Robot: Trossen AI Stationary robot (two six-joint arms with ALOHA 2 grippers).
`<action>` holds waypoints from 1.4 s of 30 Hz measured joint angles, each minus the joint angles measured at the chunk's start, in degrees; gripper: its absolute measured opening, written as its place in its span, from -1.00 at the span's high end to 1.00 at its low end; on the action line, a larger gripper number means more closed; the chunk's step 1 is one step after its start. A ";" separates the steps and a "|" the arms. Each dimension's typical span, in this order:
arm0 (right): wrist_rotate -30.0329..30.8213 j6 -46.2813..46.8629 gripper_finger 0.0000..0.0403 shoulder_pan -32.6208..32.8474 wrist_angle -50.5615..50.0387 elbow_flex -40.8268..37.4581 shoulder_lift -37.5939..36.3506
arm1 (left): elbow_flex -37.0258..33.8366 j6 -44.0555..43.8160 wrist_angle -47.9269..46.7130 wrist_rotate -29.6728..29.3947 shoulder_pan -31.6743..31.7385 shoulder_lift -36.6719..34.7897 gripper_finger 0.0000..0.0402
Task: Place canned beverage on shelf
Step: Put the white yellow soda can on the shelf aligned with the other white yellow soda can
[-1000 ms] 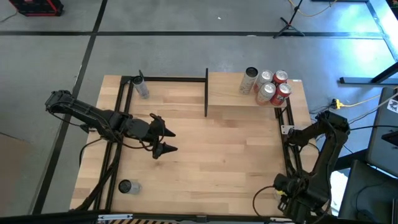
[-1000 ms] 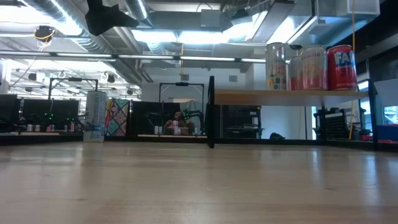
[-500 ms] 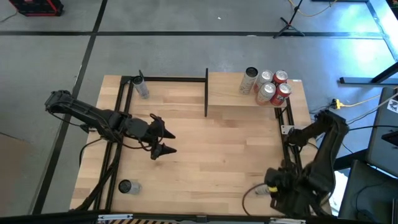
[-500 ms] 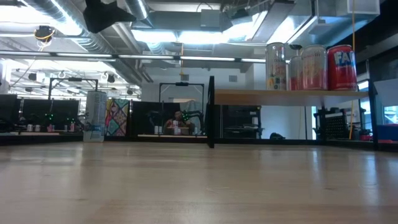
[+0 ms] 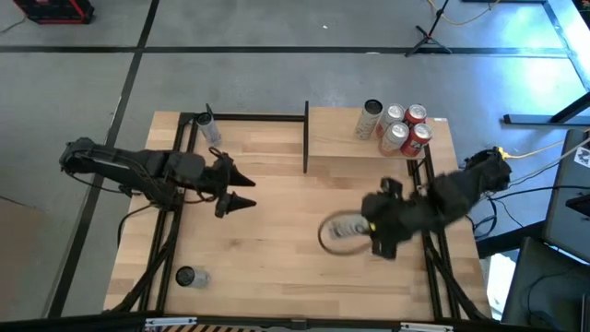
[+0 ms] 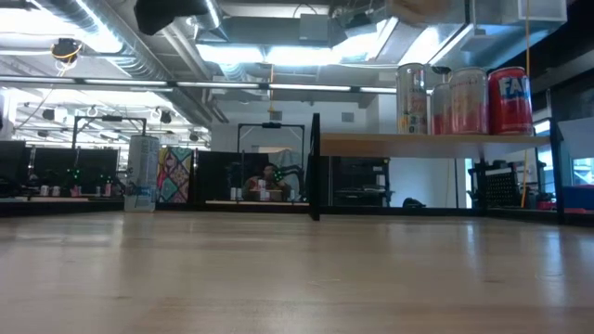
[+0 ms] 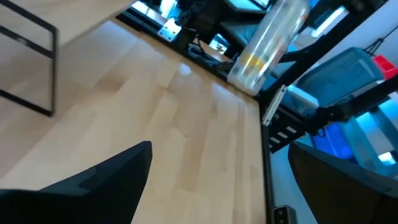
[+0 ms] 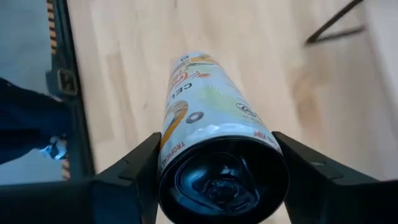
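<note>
From above, the right gripper is clamped on a slim white can, the pale wooden shelf beyond it; left gripper gapes empty. Right wrist: glossy cylindrical can between dark fingers

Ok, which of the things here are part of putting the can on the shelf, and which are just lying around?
Part of the job:
- white can, held in the right hand
- shelf

Just lying about:
- five cans already on the shelf
- can at the table's back left
- can at its front left
</note>
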 joint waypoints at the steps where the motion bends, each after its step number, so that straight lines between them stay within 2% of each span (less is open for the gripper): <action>1: -0.10 -2.42 -0.14 -2.03 0.08 1.11 0.00 | 0.32 0.55 -0.64 0.78 0.93 -0.10 -0.86; 8: -0.96 -14.84 -0.14 -15.57 0.28 10.18 0.01 | 3.82 5.47 -8.62 7.12 8.06 -0.68 -0.86; 12: -0.13 -19.15 -0.14 -22.10 0.17 14.33 -0.11 | 6.20 8.67 -12.91 8.10 10.95 -0.62 -0.86; 17: -0.62 -23.45 -0.14 -28.02 0.22 15.66 -0.17 | 7.10 10.00 -14.64 8.14 12.82 -0.61 -0.86; 26: -4.70 -31.98 -0.14 -36.43 0.33 10.91 -0.96 | 7.12 12.38 -14.58 8.24 13.10 -0.61 -0.86; 32: -5.51 -34.81 -0.14 -40.90 0.32 2.87 -6.25 | 7.12 12.81 -14.54 7.75 13.10 -0.61 -0.86; 38: -5.79 -33.13 -0.14 -41.93 0.15 -5.10 -12.05 | 7.12 12.84 -14.31 6.45 13.10 -0.59 -0.86; 42: -9.08 -29.96 -0.14 -39.68 0.54 -6.93 -12.41 | 7.14 12.96 -13.38 5.83 13.10 -0.59 -0.86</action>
